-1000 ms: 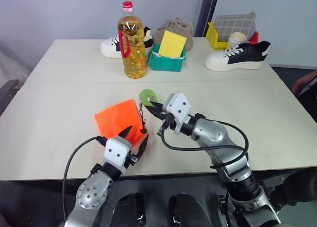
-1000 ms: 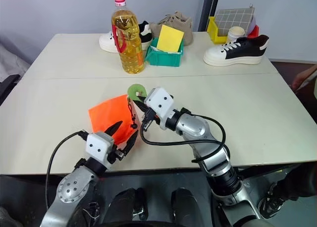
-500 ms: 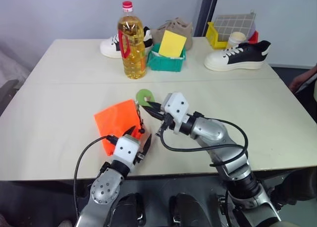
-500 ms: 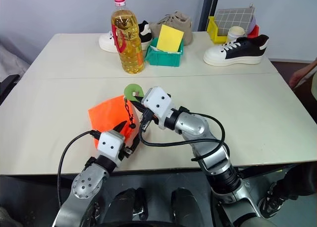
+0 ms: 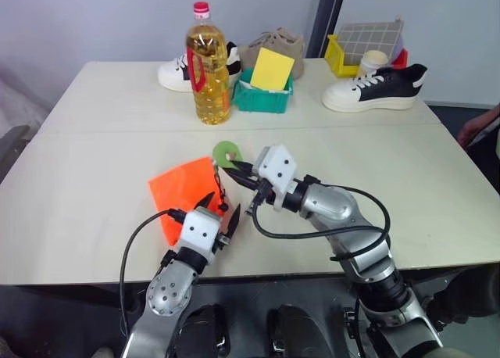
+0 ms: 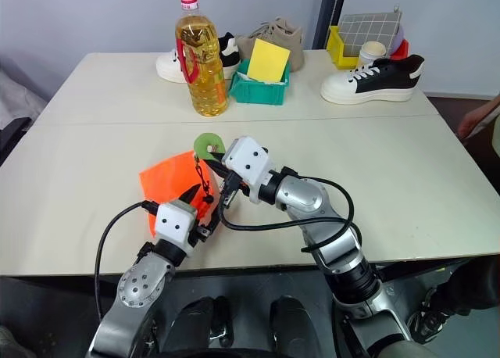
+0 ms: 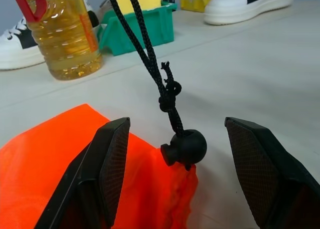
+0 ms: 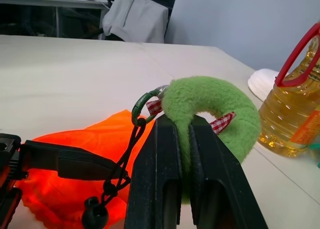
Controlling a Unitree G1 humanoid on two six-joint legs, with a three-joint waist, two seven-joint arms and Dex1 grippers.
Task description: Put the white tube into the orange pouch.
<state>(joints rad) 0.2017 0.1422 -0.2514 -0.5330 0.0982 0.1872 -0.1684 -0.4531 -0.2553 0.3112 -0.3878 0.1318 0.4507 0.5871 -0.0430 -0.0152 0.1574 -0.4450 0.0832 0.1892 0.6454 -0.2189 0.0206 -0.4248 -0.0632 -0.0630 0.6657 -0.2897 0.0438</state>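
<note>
Your right gripper [image 5: 244, 170] has its fingers pinched on the fuzzy green ring [image 8: 212, 106], lifted so the dark cord [image 7: 150, 64] runs taut down to the toggle [image 7: 186, 147] at the mouth of the orange pouch [image 5: 183, 187]. The pouch's toggle end is held up off the tabletop [image 5: 94, 147], about 6 o'clock from the oil bottle [image 5: 207, 65]. Your left gripper [image 6: 201, 211] sits at the pouch's near corner, fingers [image 7: 107, 161] spread either side of the toggle, gripping nothing.

The white tube can't be made out anywhere, so you've nothing to insert yet.

Risks from here:
- Pull the ring higher and the cord likely cinches the mouth shut or drags the whole pouch.
- Close the left fingers now and you may catch just the toggle or cord, not the fabric, so the mouth stays closed.
- The ring is soft; it could slip from the pinch and drop the cord.
- Sweeping toward 12 o'clock could knock the bottle.
</note>
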